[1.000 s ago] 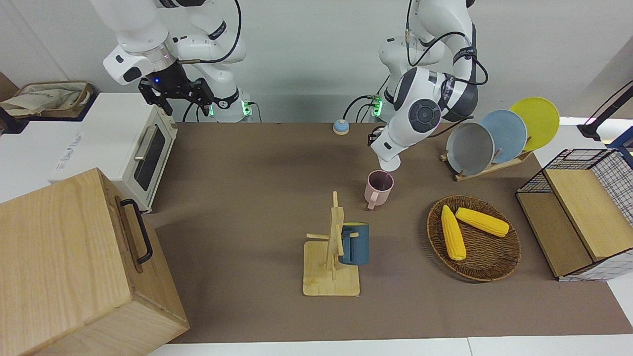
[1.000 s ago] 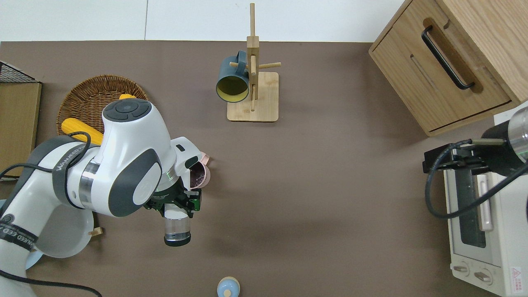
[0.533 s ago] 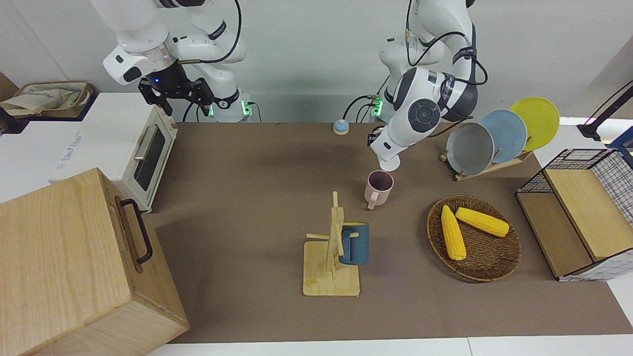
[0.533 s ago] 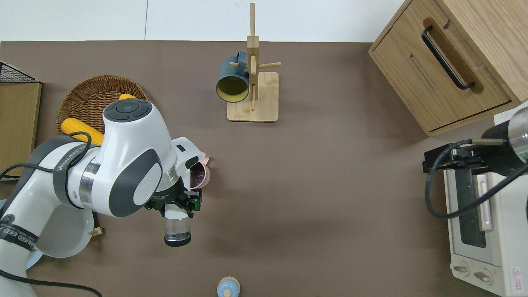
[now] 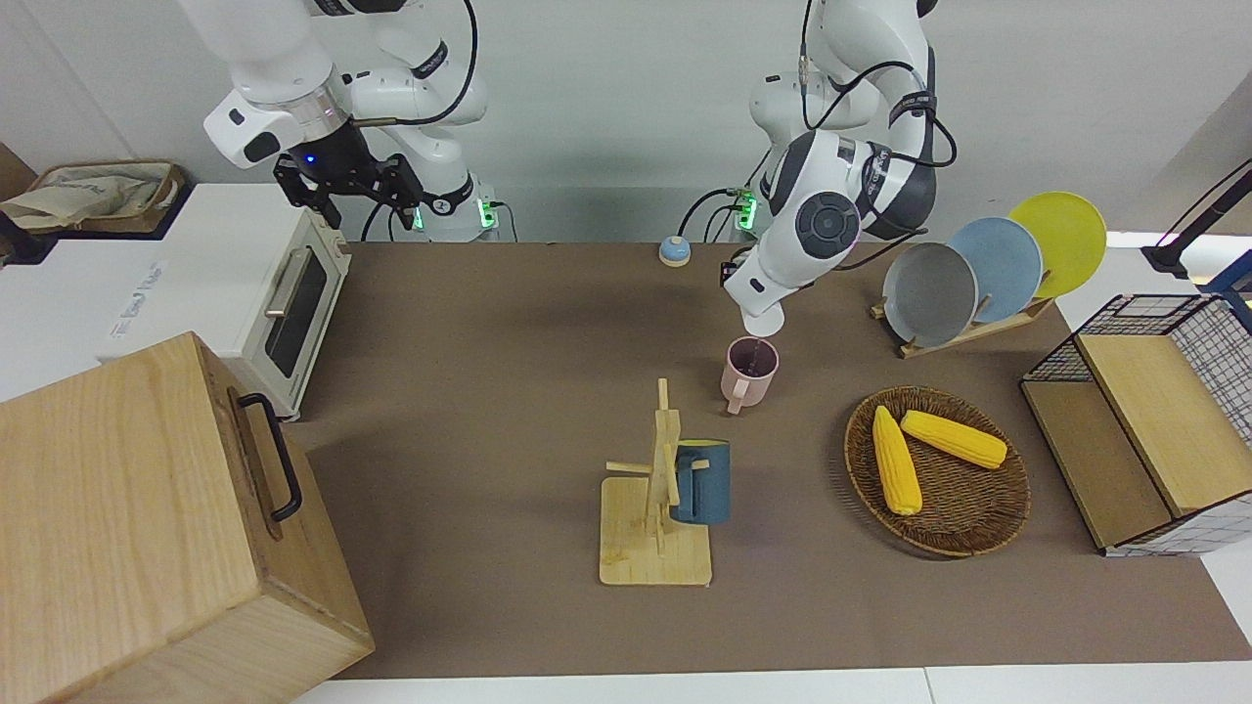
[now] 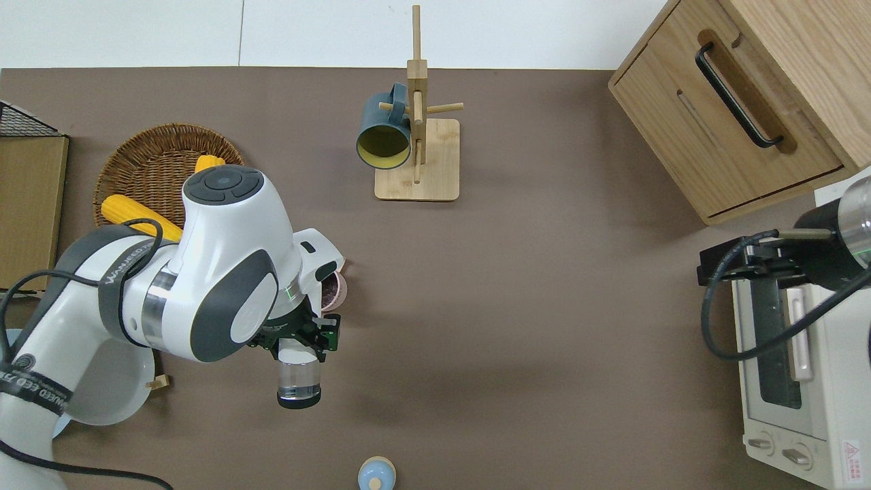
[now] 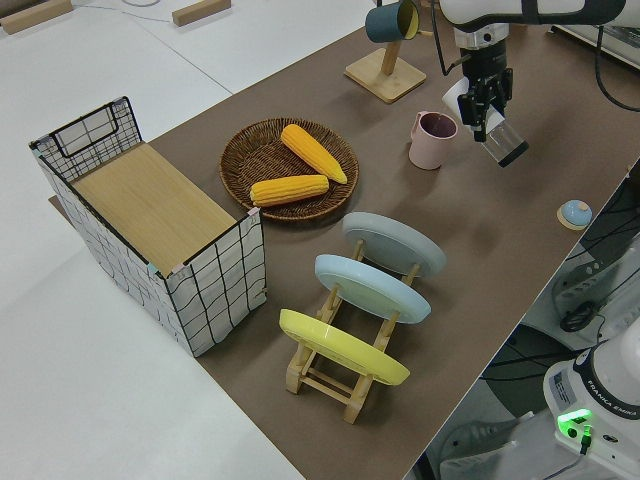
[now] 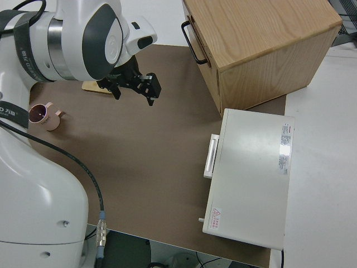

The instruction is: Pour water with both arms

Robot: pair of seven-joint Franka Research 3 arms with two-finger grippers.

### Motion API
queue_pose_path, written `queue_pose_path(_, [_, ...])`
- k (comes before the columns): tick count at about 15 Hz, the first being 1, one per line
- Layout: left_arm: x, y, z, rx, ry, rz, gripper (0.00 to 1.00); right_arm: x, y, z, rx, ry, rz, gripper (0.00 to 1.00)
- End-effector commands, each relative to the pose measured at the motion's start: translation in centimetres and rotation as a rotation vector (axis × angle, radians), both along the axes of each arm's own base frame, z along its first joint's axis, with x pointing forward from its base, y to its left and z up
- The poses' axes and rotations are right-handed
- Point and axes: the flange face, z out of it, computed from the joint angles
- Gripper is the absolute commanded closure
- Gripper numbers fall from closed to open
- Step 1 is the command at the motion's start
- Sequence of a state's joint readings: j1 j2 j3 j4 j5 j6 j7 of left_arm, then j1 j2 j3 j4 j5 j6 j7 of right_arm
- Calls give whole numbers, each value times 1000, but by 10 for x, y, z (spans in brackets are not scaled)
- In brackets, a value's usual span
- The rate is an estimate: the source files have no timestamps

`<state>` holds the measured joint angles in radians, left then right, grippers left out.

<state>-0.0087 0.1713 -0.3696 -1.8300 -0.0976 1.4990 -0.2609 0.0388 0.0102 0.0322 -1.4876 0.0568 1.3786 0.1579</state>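
Observation:
My left gripper (image 6: pixel 301 338) is shut on a clear glass (image 6: pixel 298 382) and holds it tipped on its side over the brown mat, right beside a pink mug (image 6: pixel 335 292). The mug (image 5: pixel 749 370) stands upright with a dark inside. The left side view shows the left gripper (image 7: pixel 487 93), the glass (image 7: pixel 505 146) slanting down from it, and the mug (image 7: pixel 432 140). In the front view the arm hides the glass. My right arm is parked, its gripper (image 5: pixel 347 188) open and empty, as the right side view (image 8: pixel 134 85) also shows.
A wooden mug tree (image 5: pixel 657 518) carries a blue mug (image 5: pixel 700 481). A wicker basket (image 5: pixel 978 543) holds two corn cobs. A plate rack (image 5: pixel 978 269), a wire crate (image 5: pixel 1144 420), a small blue knob (image 5: pixel 674 251), a toaster oven (image 5: pixel 245 284) and a wooden box (image 5: pixel 147 528) ring the mat.
My left arm has shifted slightly toward the right arm's end, carrying the tipped glass with it. The right arm has not moved.

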Motion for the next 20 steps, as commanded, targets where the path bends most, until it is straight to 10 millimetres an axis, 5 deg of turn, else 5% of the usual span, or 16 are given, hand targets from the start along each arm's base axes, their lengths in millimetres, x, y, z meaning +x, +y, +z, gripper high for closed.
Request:
queue_pose_path(1, [-1, -7, 15, 20, -9, -1, 1000, -4, -3, 2, 10, -8, 13, 15])
queue_pose_path(14, [-8, -4, 23, 7, -61, 21, 1000, -5, -3, 2, 10, -6, 13, 15])
queue_pose_path(20, [-30, 2, 11, 16, -151, 36, 1000, -5, -2, 1, 10, -5, 15, 15])
